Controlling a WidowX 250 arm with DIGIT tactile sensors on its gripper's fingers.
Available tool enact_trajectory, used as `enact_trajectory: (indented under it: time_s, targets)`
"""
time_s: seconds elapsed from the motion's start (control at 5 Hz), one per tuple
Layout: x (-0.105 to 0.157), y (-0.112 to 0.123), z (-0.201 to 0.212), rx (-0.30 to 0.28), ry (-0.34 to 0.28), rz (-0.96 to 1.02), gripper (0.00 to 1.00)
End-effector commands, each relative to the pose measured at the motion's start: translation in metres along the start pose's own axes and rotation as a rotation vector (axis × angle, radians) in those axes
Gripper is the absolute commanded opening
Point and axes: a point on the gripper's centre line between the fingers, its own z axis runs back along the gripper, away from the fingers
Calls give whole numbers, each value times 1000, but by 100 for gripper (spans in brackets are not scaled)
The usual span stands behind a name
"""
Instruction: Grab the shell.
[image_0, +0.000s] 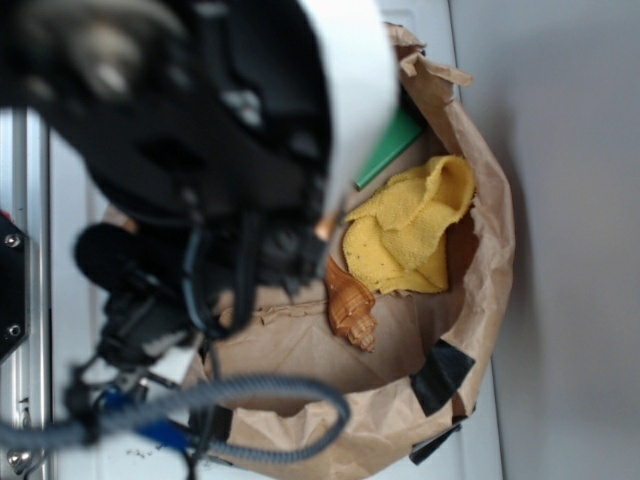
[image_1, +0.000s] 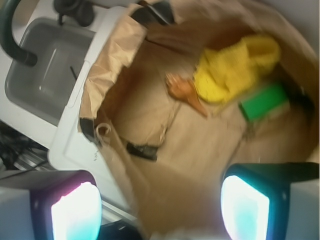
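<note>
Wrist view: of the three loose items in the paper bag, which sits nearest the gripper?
The orange-brown shell, its narrow tapered end pointing toward the pads. The yellow cloth and green block lie beyond it.

Exterior view: bright, even, soft daylight-like light, no hard shadows; a faint soft shadow lies on the table right of the paper bag (image_0: 495, 250). Robot arm (image_0: 190, 140) fills upper left, very close to lens, badly out of focus and dark, w/ its white part blown out. Shell (image_0: 350, 303) and yellow cloth (image_0: 415, 225) are reasonably sharp.

Wrist view: whole pic smeared by motion blur; shell (image_1: 184, 91), yellow cloth (image_1: 232, 70), green block (image_1: 264, 102) all soft-edged. End effector (image_1: 160, 207) pads glow at bottom, overexposed w/ pink and cyan color fringing. Sink (image_1: 47, 75) at upper left looks dim grey.
</note>
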Motion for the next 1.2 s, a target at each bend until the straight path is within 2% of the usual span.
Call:
enact_trajectory:
  time_s: [0.0,0.4,0.6,0.8,1.0]
  targets:
    - [28,-5,25,75,-109,-85,100]
    - [28,-5,25,75,-109,-85,100]
    - [36,6,-19,134,-76,-102,100]
    - [42,14,-56,161,-29,-118,100]
    - [40,20,-78,152,-14,-166,100]
